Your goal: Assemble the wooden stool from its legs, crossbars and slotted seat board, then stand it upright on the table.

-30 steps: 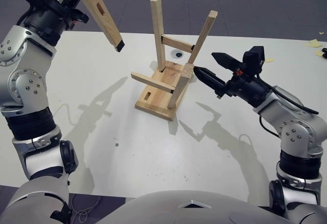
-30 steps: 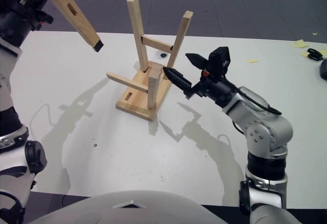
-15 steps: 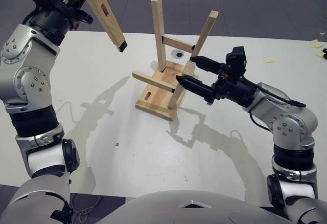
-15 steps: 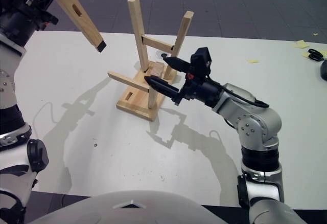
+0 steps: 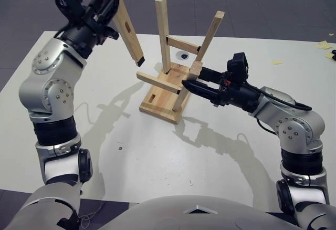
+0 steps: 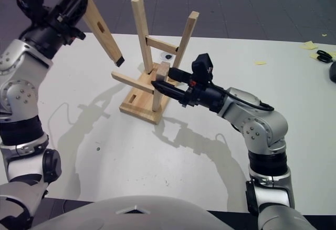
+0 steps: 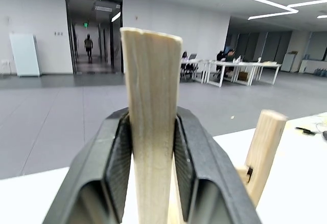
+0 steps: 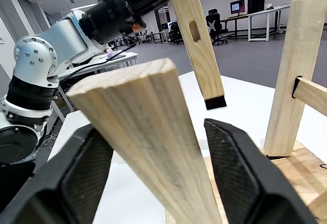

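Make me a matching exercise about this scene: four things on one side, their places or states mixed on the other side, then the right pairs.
Things:
1. loose leg
2. seat board
3. right gripper
4. lower crossbar

Places or states:
A. lies flat on the table
B. joined to the near leg, other end free
C. held by the left gripper, above the table
D. at the top end of the near leg

Pairs: 1-C, 2-A, 3-D, 4-B.
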Robot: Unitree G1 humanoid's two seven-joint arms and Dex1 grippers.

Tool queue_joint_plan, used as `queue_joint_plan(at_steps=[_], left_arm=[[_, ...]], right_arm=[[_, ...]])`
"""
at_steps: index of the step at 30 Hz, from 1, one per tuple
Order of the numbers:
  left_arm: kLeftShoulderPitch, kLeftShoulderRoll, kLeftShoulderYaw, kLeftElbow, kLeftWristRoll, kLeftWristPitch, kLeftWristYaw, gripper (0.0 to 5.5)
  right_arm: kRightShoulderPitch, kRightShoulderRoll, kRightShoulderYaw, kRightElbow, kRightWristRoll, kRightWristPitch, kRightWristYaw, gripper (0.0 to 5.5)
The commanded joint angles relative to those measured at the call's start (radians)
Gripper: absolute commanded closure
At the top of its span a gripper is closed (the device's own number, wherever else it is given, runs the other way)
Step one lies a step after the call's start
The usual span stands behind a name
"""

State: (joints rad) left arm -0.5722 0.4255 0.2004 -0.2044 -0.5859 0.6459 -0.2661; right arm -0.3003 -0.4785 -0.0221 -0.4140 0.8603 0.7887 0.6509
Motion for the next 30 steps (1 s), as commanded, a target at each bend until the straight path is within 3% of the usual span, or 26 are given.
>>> queue_joint_plan(at_steps=[1,12,16,23,30], left_arm=[[0.018,-0.016,-0.035,-0.026,0.025,0.018,0.007,4.45],[0.055,-0.033,-0.047,-0.091,0.065,0.023,0.051,4.45],[0.086,-0.11,-0.033,-0.128,0.017,0.073,0.108,4.45],[0.094,-0.117,0.035,-0.119,-0.055,0.155,0.121,4.45],[0.138,-0.126,0.017,-0.085,-0.034,0.159,0.1,4.45]], right_arm=[[0.019,-0.003,-0.008,-0.002,-0.011,0.009,-0.02,3.09],[0.175,0.027,-0.018,-0.111,-0.103,-0.026,-0.208,3.25],[0.269,0.055,0.008,-0.205,-0.092,-0.013,-0.284,3.25],[0.29,0.067,0.014,-0.213,-0.089,-0.012,-0.335,3.26],[0.269,0.073,0.013,-0.201,-0.083,-0.014,-0.348,3.26]])
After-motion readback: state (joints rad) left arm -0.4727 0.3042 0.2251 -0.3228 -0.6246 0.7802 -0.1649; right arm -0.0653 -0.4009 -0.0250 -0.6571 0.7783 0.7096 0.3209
